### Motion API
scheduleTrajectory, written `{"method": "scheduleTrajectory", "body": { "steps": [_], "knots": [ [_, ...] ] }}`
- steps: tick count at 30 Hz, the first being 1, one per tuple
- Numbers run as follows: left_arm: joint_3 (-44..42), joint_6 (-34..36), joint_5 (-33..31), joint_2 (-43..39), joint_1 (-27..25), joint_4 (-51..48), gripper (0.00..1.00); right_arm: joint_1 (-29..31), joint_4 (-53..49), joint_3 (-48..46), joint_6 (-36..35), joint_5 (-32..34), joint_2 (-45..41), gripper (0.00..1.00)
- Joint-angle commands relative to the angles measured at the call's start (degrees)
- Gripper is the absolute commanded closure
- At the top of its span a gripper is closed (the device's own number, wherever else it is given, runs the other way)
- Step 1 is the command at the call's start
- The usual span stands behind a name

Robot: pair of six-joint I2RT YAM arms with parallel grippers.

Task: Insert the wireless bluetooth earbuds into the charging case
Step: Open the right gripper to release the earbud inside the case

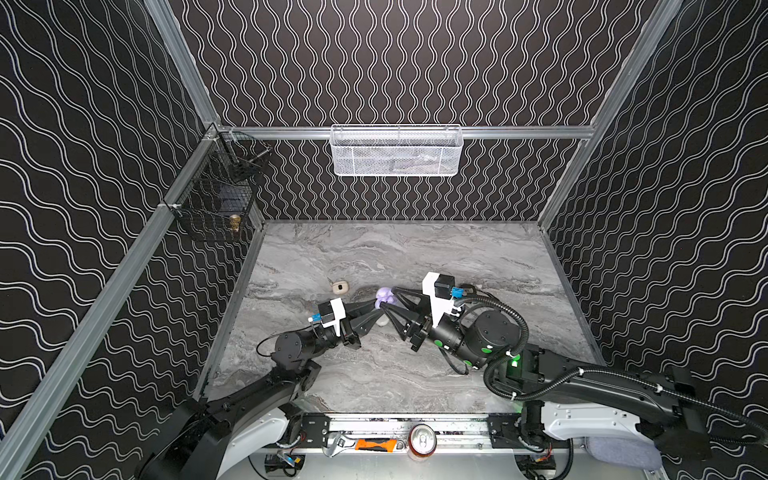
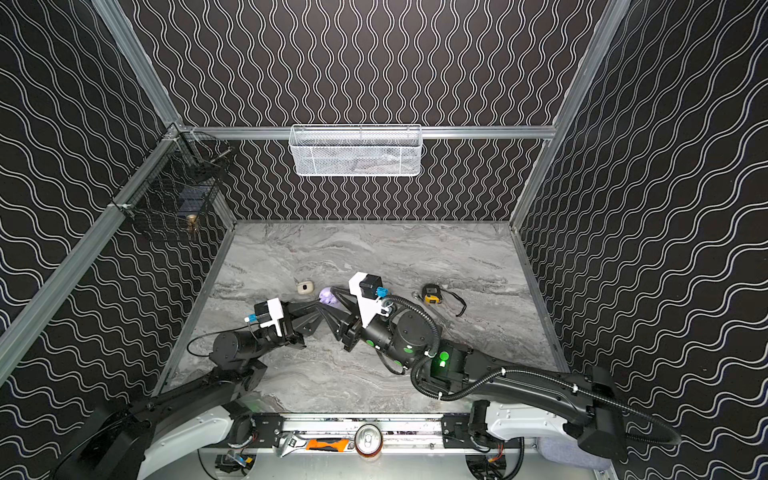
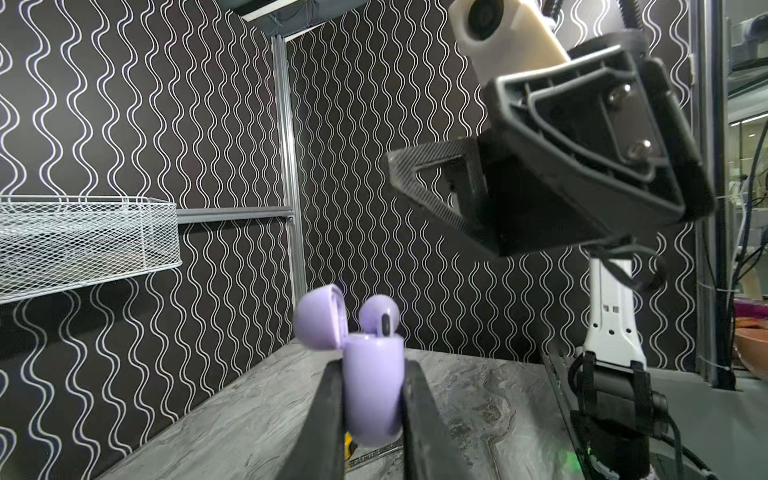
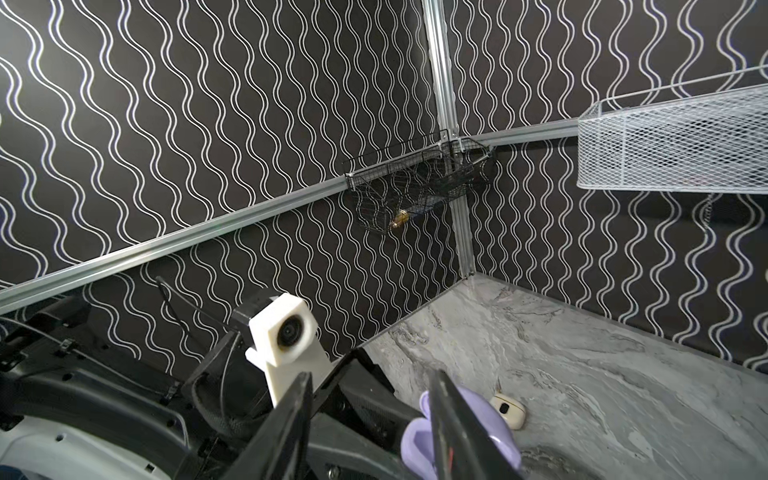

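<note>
The lilac case [image 3: 374,399] is clamped upright, lid open, in the left gripper [image 3: 372,365], one earbud [image 3: 379,316] is seated stem-down in it, and the right gripper [image 4: 370,376] is held part-open and empty close beside its mouth.

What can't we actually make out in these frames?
- Lilac case slots: the left wrist view is side-on and the case's own wall hides them; only one earbud shows. In both top views it is too small and partly under the jaws.
- Pale thing beneath the jaws, in a top view: mostly covered, too small to name.
- White basket contents: blurred behind its mesh in every view.
</note>
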Motion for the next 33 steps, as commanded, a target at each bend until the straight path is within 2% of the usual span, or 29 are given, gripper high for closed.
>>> {"method": "scheduleTrajectory", "body": {
  "steps": [1, 4, 8, 11, 25, 33],
  "knots": [
    [-0.5, 3.6, 0.3, -0.7, 0.0, -1.0, 1.00, 0.1, -10.8, 1.8, 2.6, 5.8, -1.5, 0.64],
    [-1.2, 6.2, -0.4, -1.6, 0.0, -2.8, 1.00, 0.1, -19.9, 4.2, 7.8, 9.7, -1.0, 0.74],
    [-1.1, 10.1, -0.2, -3.7, -0.1, -7.7, 1.00, 0.0, -30.5, 8.8, 14.4, 12.0, 2.1, 0.80],
    [-1.2, 11.9, 0.3, -4.9, -0.2, -9.7, 1.00, 0.1, -36.5, 11.7, 16.8, 14.4, 4.4, 0.84],
    [-1.2, 14.5, 2.3, -4.6, -0.8, -10.9, 1.00, -0.5, -43.7, 14.9, 18.7, 15.8, 7.0, 0.85],
    [-0.8, 14.9, 3.2, -4.5, -1.0, -11.6, 1.00, -1.2, -42.6, 15.4, 17.3, 12.7, 7.9, 0.87]
  ]
}}
